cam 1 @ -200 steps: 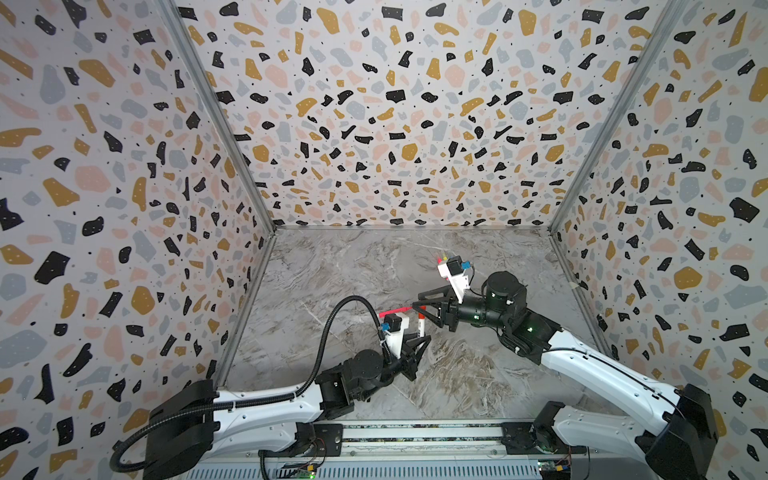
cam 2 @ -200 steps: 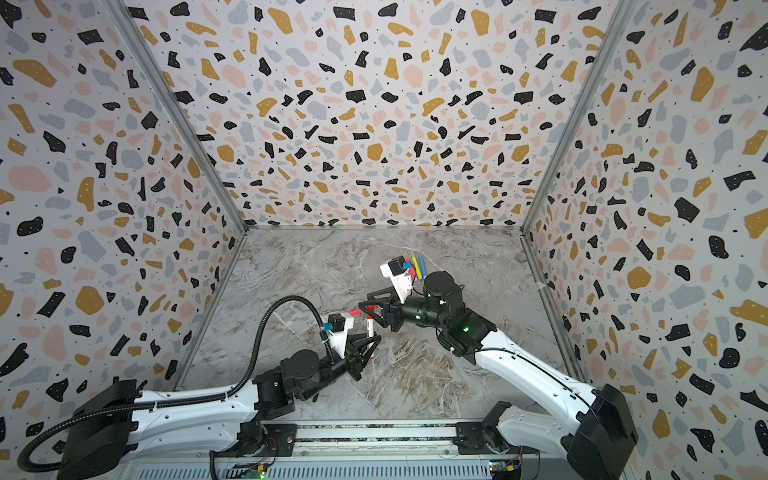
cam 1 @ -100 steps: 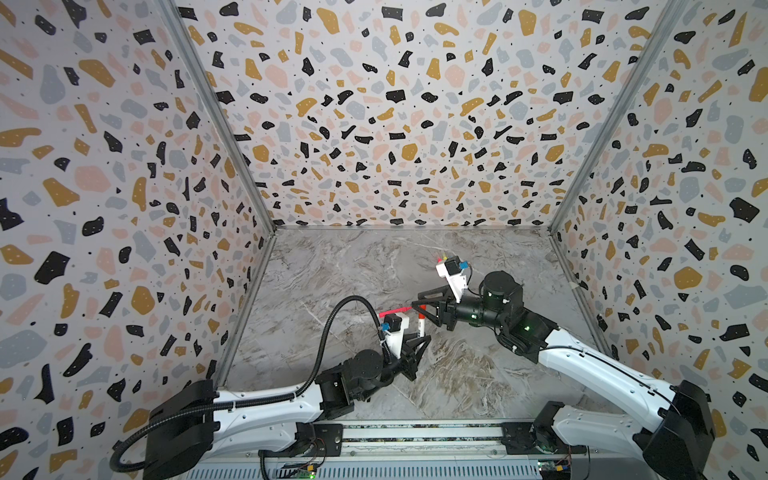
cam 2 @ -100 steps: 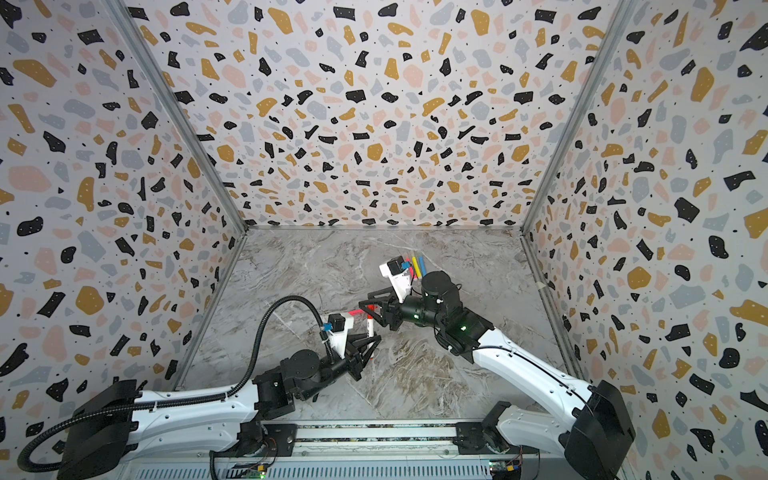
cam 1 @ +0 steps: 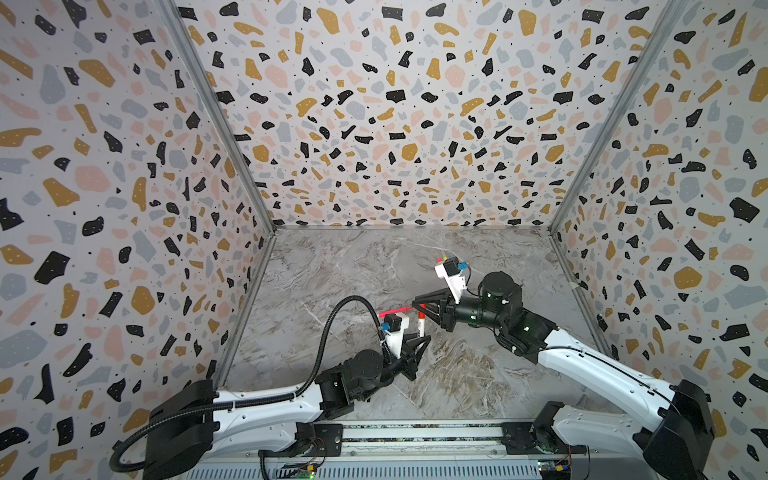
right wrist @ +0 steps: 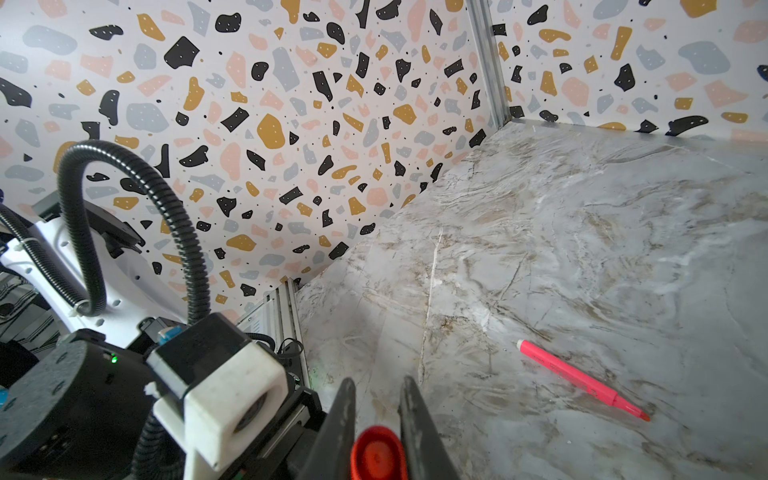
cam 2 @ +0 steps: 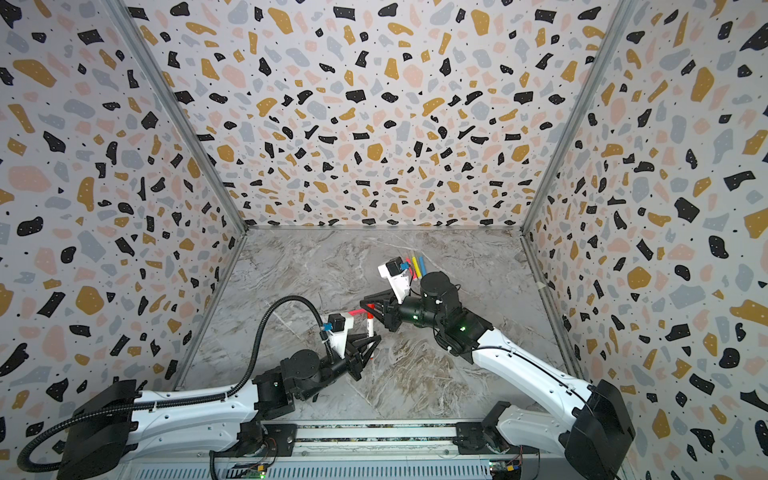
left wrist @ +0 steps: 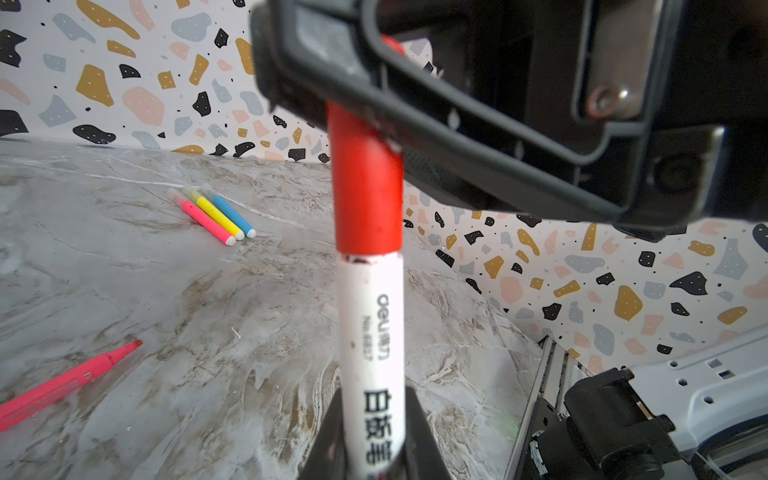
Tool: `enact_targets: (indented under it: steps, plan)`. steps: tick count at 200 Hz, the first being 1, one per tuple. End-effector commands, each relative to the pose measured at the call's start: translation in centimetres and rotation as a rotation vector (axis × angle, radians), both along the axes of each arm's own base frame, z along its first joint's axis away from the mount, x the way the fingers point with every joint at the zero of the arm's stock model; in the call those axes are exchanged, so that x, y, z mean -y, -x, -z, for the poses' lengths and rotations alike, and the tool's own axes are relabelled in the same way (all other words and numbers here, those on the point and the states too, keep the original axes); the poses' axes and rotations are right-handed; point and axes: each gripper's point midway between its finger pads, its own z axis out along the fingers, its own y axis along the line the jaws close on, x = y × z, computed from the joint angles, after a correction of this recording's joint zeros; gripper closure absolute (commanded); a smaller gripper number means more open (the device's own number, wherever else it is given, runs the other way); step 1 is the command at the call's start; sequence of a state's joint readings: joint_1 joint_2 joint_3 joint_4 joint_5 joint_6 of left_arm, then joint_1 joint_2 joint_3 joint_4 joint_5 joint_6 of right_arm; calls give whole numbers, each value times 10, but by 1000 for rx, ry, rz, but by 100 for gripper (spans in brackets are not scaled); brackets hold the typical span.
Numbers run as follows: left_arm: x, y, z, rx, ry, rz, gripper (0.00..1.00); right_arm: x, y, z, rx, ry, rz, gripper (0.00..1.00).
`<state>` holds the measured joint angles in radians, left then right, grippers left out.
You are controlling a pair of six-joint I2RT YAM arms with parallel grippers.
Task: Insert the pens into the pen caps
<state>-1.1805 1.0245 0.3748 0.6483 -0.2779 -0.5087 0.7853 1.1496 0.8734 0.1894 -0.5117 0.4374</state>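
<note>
— Two grippers on one pen?
— Yes. The left gripper (cam 1: 419,341) is clamped on the lower barrel of the white pen (left wrist: 370,332) and holds it roughly upright. The right gripper (right wrist: 378,384) has its fingers closed on the red cap (left wrist: 368,187), one against each side.
— How does the pen look?
— It has a white barrel with black print: a brand word and Chinese characters. The cap is a plain red cylinder on the pen's upper end. Its rim meets the white barrel, with a dark smudge at the seam.
— What can't you make out?
— The pen's tip is inside the cap. In the left wrist view the lower end is cut off, the small print is blurred, and a right finger covers the cap's top.
— And around the pen?
— Near it, on its left in both top views, a long pink marker (cam 1: 395,311) lies flat with its tapered tip bare. Well behind the pen, toward the back wall, a small pink marker (left wrist: 203,216), a yellow marker (left wrist: 218,214) and a blue marker (left wrist: 232,216) lie side by side. In a top view the right wrist camera (cam 1: 451,270) hides most of them.
— The surface?
— A grey marble-patterned table (cam 1: 353,266) with brown veins. It is closed in by terrazzo walls (cam 1: 395,124) flecked black, ochre, pink and grey.
</note>
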Motion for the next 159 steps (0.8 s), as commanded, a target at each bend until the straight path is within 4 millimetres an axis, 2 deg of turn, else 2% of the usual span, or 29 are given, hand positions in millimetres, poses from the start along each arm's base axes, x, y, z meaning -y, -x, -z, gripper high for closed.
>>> enact_targets:
  steps: [1,19,45,121,159]
  plan:
    - [-4,-5,-40,44,98,-42,99,-1,6,-1,14,-5,-20,89]
    - [-4,-6,-51,54,111,-45,99,-2,11,12,-7,9,-25,94]
    - [-7,-10,-69,75,132,-56,99,-2,22,42,-55,45,-27,100]
    - [-29,-27,-129,162,294,0,100,1,69,128,-179,136,-74,100]
    - [-36,-32,-150,201,311,26,100,2,88,149,-203,156,-108,100]
